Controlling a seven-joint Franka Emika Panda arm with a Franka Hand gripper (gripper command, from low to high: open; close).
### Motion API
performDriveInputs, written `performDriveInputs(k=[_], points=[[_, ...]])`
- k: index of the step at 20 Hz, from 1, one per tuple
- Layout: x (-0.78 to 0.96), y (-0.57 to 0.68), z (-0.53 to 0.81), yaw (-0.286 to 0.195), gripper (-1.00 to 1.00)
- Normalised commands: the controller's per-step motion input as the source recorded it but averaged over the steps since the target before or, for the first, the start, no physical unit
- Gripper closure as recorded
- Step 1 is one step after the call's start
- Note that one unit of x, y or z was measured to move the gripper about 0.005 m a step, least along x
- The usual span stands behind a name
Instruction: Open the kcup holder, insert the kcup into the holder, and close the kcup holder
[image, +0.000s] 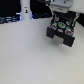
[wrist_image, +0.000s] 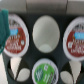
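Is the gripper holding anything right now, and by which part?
Cannot tell. The kcup sits between the fingers of the gripper, in the kcup holder drawer, but contact with its sides is unclear.

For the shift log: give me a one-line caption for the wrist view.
Looking down into the kcup holder drawer: the kcup seated in a slot, red-topped pods beside an empty slot.

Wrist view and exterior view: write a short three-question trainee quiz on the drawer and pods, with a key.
1. True or false: the round slot between the two red-and-white-topped pods is empty.
2. The small white pod in the row next to that slot has a foil top that is: A green-and-blue; B red; C plain white.
3. Fill in: in the exterior view, the tall white bottle-like object stands to that view's ____ of the black boxy kcup holder.
Key: 1 true; 2 A; 3 left.
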Motion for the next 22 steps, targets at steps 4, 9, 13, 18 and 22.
performDriveInputs(k=[4,9,13,18,22], points=[[0.66,-0.26,-0.12,0.037,-1.00],[0.49,-0.10,-0.26,0.057,-1.00],[0.25,0.04,-0.28,0.139,-1.00],[0.00,0.13,-0.23,0.209,-1.00],[-0.10,0.03,-0.18,0.283,-1.00]])
